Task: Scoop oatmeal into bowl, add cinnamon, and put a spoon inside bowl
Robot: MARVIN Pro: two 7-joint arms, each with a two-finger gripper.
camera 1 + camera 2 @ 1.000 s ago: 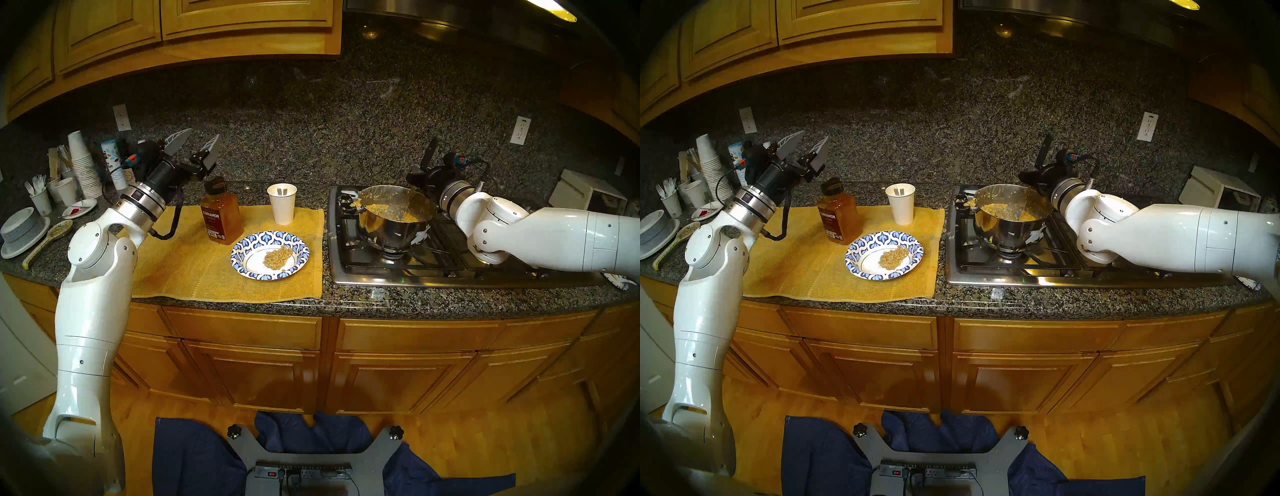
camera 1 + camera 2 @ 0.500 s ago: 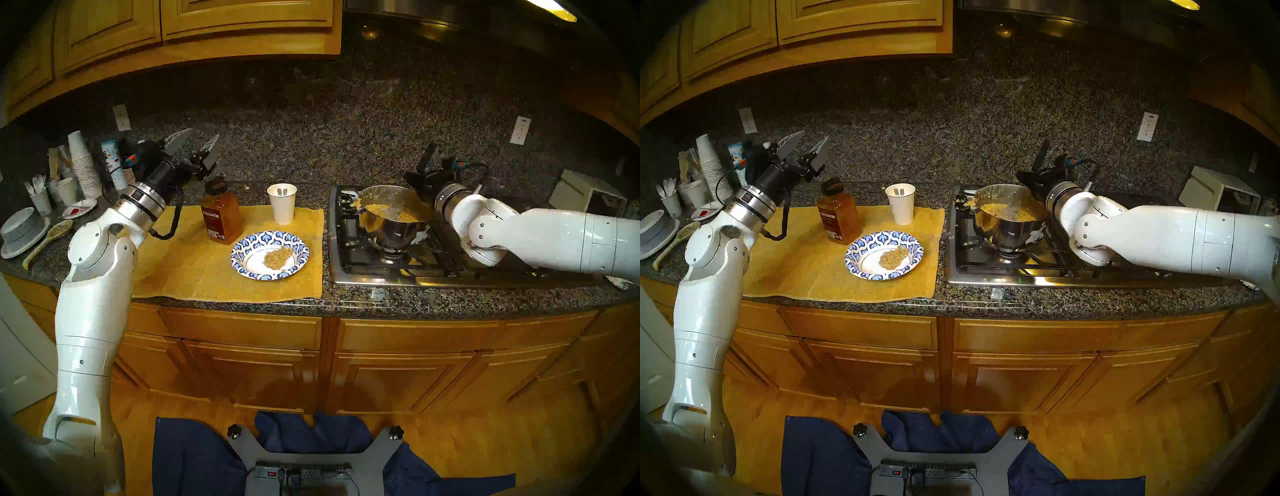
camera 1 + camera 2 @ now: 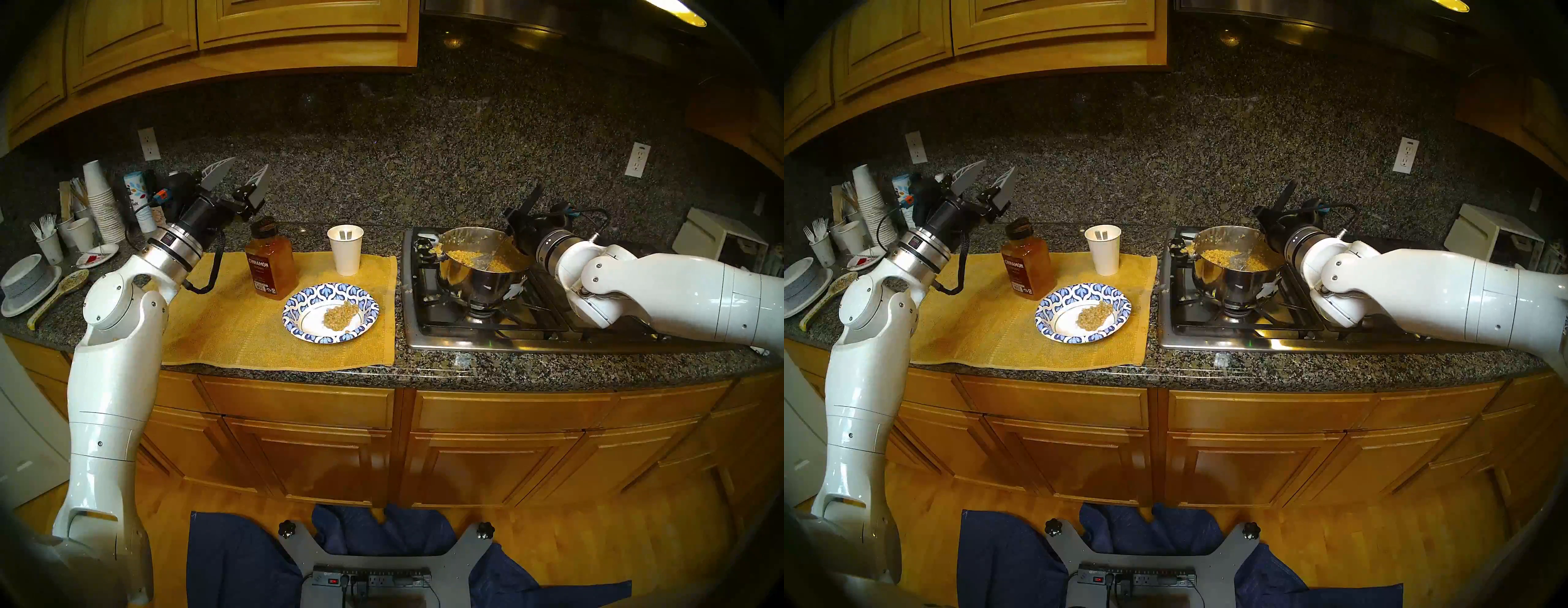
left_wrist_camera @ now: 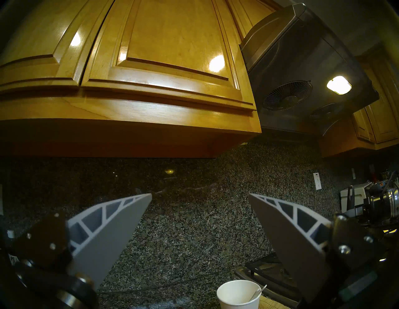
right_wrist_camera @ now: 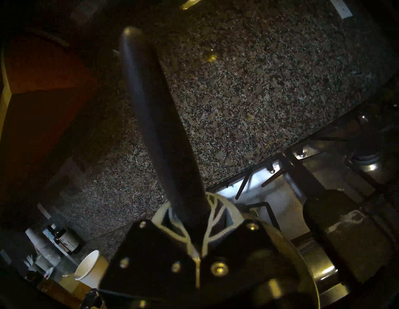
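Here our right gripper [image 3: 515,223] grips the ladle [image 3: 492,259] in the pot [image 3: 481,271], whose oatmeal [image 3: 464,256] must travel leftward to the bowl [image 3: 331,312], while the left gripper [image 3: 237,178] gapes empty.

Honey-coloured wooden wall cabinets [image 3: 237,34] fill the upper left of the frame, with a steel range hood [image 3: 551,21] and its lit lamp [image 4: 339,85] at upper right. A speckled granite backsplash [image 3: 403,148] carries two white outlets [image 3: 637,159]. Matching base cabinets [image 3: 382,446] stand on a wood floor [image 3: 572,552] under the counter [image 3: 551,373].
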